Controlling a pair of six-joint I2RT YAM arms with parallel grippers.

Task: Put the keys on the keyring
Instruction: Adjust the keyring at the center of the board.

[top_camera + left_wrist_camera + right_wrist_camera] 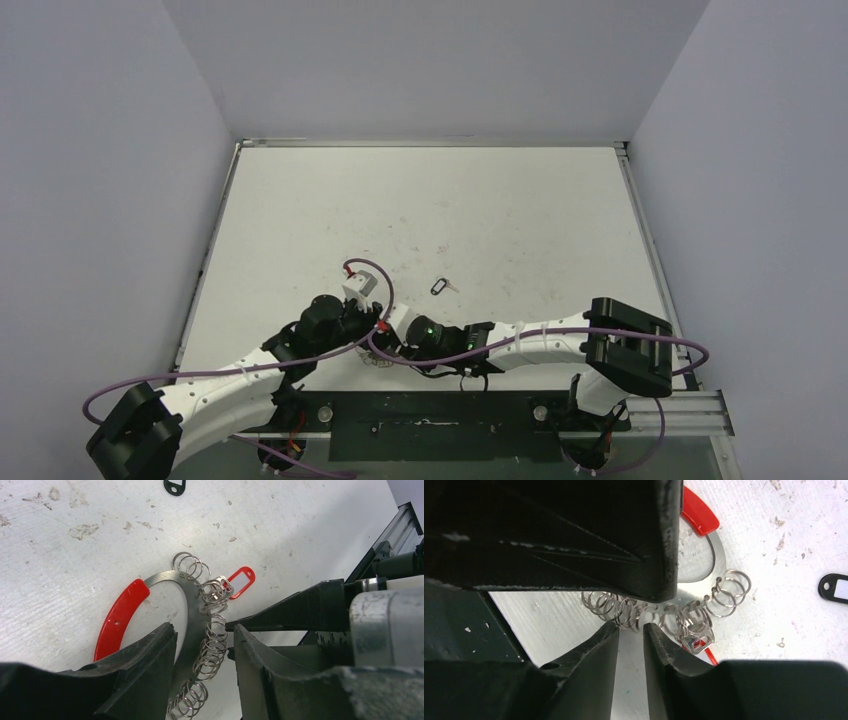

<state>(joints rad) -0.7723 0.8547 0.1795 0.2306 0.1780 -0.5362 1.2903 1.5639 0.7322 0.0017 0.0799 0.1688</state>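
White bench (500, 200), matt, scuffed and flecked with grey-brown marks. Plain pale grey walls (430, 60) close it in on three sides, and a black base plate (430, 425) runs along the lower edge of the top view.

Item 1: keyring (194, 607). Flat metal band lying on the bench at lower centre of the top view, where the two wrists largely hide it.
- In the left wrist view the red sleeve (120, 617) covers the left arc. Its long axis runs from lower left to upper right.
- Small split rings (212, 650) are strung along the right arc, from top centre down to the lower edge.

Item 2: red key tag (241, 582), with a white label. It is hooked among the split rings and points to the upper right.

Item 3: loose key (441, 286), with a black, white-labelled key tag. It lies alone on the bench, up and right of the wrists and well apart from the keyring. Its long axis is tilted from lower left to upper right.

Item 4: left gripper (205, 627). Fingers stand partway apart, astride the band and its split rings. Whether they press on the metal cannot be told.

Item 5: right gripper (630, 627). Fingers are parted by a narrow gap with nothing between them. The tips sit just beside the row of split rings. One left finger (574, 535) fills the upper part of the right wrist view and covers much of the band.
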